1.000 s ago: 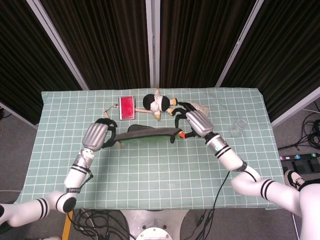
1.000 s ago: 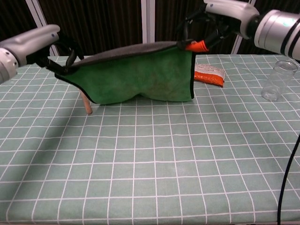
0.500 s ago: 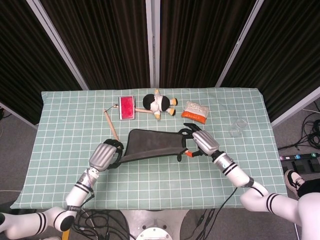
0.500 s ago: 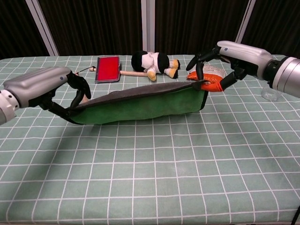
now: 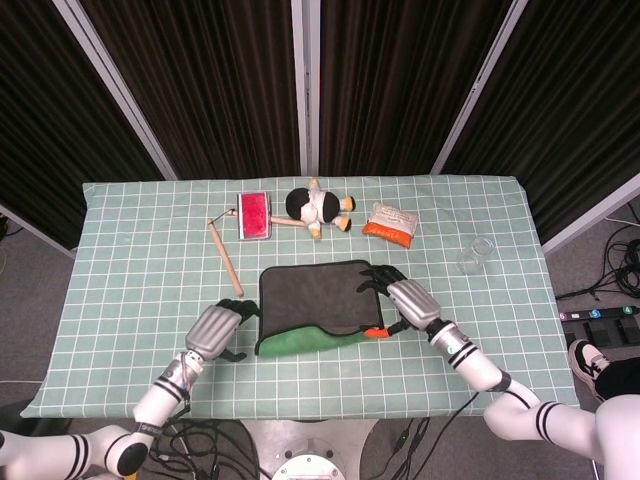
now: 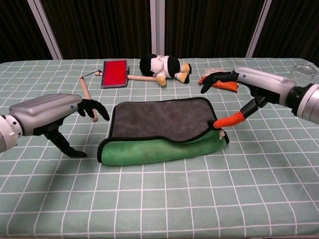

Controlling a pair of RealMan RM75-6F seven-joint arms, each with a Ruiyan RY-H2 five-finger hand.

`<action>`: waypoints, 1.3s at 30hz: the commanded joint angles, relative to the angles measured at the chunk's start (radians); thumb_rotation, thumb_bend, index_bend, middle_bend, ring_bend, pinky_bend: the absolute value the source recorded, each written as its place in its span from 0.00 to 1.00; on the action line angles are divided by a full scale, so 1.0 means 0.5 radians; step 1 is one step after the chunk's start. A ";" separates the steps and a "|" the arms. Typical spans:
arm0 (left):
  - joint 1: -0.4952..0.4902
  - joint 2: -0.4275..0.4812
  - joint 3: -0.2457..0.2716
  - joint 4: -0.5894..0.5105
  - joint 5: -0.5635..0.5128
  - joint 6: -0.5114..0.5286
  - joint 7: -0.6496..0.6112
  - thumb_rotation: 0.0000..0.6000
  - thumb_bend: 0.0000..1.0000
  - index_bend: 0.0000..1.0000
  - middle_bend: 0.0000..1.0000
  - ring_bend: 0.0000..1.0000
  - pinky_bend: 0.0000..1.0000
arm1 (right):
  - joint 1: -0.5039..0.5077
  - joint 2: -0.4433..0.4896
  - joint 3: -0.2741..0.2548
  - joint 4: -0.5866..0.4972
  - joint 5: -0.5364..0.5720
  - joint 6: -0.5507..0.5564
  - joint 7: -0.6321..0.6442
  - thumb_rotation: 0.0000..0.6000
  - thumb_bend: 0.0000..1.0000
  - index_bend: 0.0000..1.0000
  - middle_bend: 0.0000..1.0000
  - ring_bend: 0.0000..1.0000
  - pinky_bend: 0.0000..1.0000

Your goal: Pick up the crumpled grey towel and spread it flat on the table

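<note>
The towel (image 5: pixel 312 298) lies on the table (image 5: pixel 130 250), grey side up, with its near edge rolled so a green band (image 6: pixel 159 149) shows along the front. My left hand (image 5: pixel 215 330) hovers just left of it with fingers spread (image 6: pixel 94 107) and nothing in them, clear of the cloth. At the towel's right edge is my right hand (image 5: pixel 402 300). Its dark fingers are spread above the table (image 6: pixel 215 78), while its orange thumb tip (image 6: pixel 230 119) reaches down to the towel's front right corner. No cloth is pinched between thumb and fingers that I can see.
Along the far side lie a red case (image 5: pixel 254 214), a plush toy (image 5: pixel 318 206) and an orange snack packet (image 5: pixel 388 224). A wooden stick (image 5: pixel 227 258) lies left of the towel. A clear glass (image 5: pixel 477 254) stands to the right.
Both hands came down and toward me, laying the hanging towel on the table grey side up. The left hand has let go and spread; the right hand's fingers have opened.
</note>
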 commanded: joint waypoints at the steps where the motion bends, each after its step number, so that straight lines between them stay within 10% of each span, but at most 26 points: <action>1: 0.008 0.025 0.000 -0.047 0.008 0.002 0.001 1.00 0.03 0.30 0.30 0.26 0.25 | -0.049 0.040 -0.048 -0.073 0.002 0.003 -0.080 0.70 0.00 0.21 0.05 0.00 0.00; 26: 0.133 0.322 -0.177 -0.272 -0.120 0.167 -0.126 0.98 0.00 0.29 0.30 0.26 0.25 | 0.056 -0.026 0.097 -0.172 0.357 -0.384 -0.704 0.68 0.00 0.33 0.07 0.00 0.00; 39: 0.152 0.349 -0.206 -0.256 -0.131 0.168 -0.181 0.98 0.00 0.29 0.30 0.26 0.25 | 0.043 -0.268 0.127 0.051 0.313 -0.311 -0.620 1.00 0.31 0.62 0.20 0.00 0.00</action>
